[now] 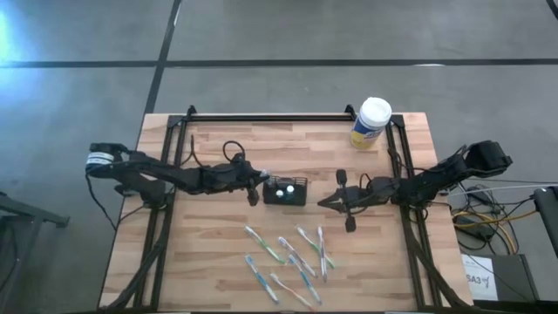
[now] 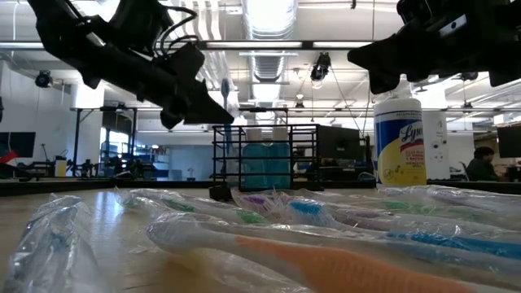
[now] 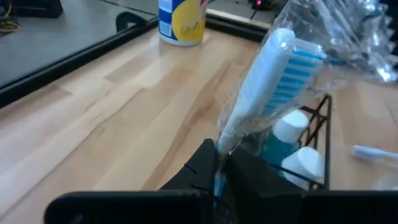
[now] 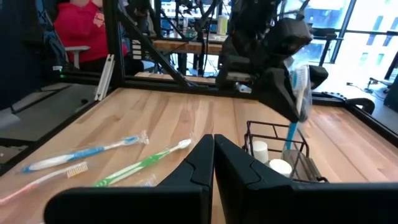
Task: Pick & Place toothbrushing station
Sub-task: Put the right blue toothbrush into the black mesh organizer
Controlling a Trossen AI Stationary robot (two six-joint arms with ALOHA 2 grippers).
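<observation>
The toothbrushing station, a small black wire basket (image 1: 297, 200), stands mid-table with two white-capped bottles (image 4: 268, 158) inside it. My left gripper (image 1: 259, 185) is at the basket's left side, shut on a blue-and-white toothbrush (image 3: 273, 74) in a clear wrapper. In the right wrist view the same gripper (image 4: 291, 104) hangs over the basket (image 4: 261, 127). My right gripper (image 1: 323, 202) is shut, holds nothing and hovers just right of the basket. Several more wrapped toothbrushes (image 1: 288, 253) lie flat on the wood nearer the front edge. My left gripper pinches the wrapped toothbrush's handle (image 3: 226, 133) between its two fingers. The fingers come from the table's left, slanting a little down, and lie across the brush. The brush stands nearly upright with its bristle head (image 3: 291, 61) up. Its lower end (image 4: 290, 140) reaches down inside the basket.
A yellow wipes canister with a white lid (image 1: 372, 122) stands at the far right of the table. A black frame rail (image 1: 270, 117) runs along the far edge. Bare wood lies between the basket and the far rail. A person in red (image 4: 81, 28) sits beyond the table.
</observation>
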